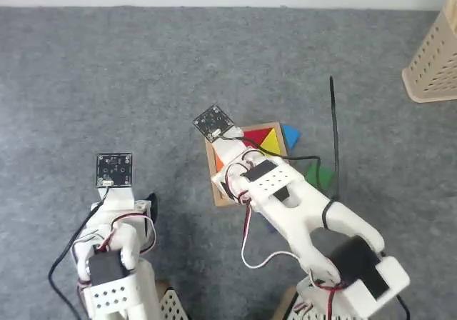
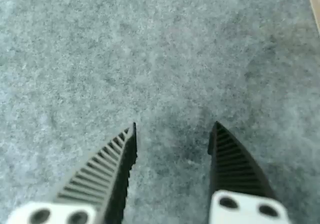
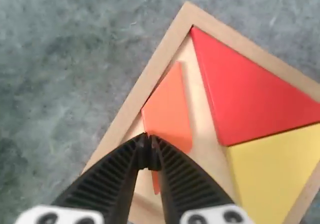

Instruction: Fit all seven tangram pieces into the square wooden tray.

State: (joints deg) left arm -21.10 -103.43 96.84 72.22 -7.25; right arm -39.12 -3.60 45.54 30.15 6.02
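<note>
While left hand [image 2: 175, 126] hangs open over worktop [image 2: 150, 44], right hand [image 3: 148, 138] is closed, empty. Tips at orange piece [image 3: 169, 109] in tray [image 3: 159, 59].

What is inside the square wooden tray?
Inside the square wooden tray lie a red triangle, a yellow triangle and a flat orange piece. The right tool covers part of it; the tray's remainder is hidden.

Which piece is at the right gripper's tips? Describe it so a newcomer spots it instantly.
Find the square wooden tray on the grey carpet. Inside it, along the frame, lies the orange piece, at the right gripper's tips. Unlike the big red triangle and yellow triangle nearby, it is slim and slanted, and the only orange one.
</note>
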